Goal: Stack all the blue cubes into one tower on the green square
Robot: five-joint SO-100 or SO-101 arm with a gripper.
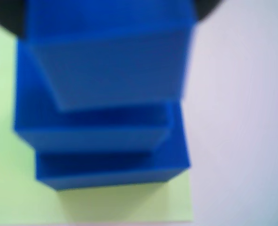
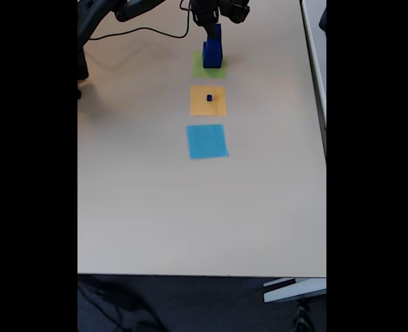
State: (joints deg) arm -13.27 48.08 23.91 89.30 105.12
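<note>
Fixed view gave us the tower (image 2: 212,50) standing on the green square (image 2: 201,70), with the gripper (image 2: 214,26) just above its top. We could not tell if the jaws were apart or together. One small blue cube (image 2: 209,98) lay on the orange square (image 2: 199,104), beside the light-blue square (image 2: 207,141).

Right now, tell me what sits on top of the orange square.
One small dark blue cube sits near the middle of the orange square in the fixed view, the paper around it bare. The patch directly beneath the cube is covered.
</note>
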